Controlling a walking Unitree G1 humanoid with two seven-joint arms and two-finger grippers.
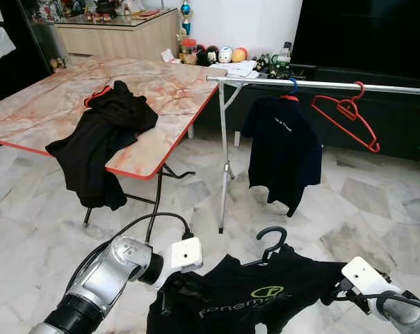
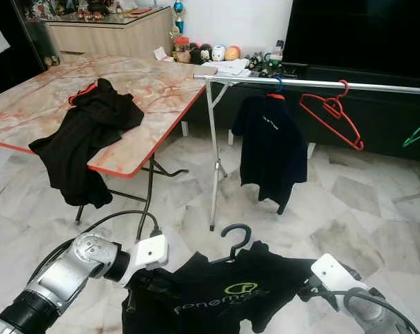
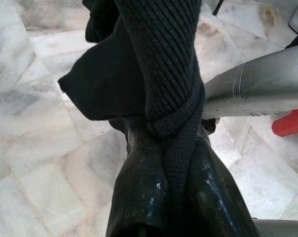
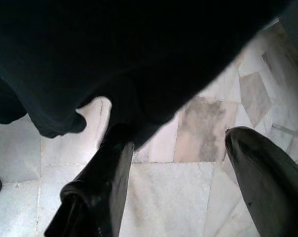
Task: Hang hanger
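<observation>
In the left eye view I see a black T-shirt (image 1: 255, 296) with green print on a dark hanger (image 1: 268, 245), low in front of me between my two arms; its hook points up. My left gripper (image 1: 170, 292) is at the left shoulder of the shirt and my right gripper (image 1: 333, 291) at the right shoulder. Behind stands a metal rail (image 1: 321, 84) carrying a dark shirt (image 1: 281, 153) and an empty red hanger (image 1: 347, 115). At the left, a marble-pattern table (image 1: 57, 104) has black clothes (image 1: 102, 142) hanging over its edge.

In the left wrist view, the two fingers (image 3: 139, 197) are closed on a ribbed black fabric strip.

In the right wrist view, the fingers (image 4: 102, 182) stand wide apart; the black cloth touches one finger, the other is free over the marble floor (image 4: 188, 187).
</observation>
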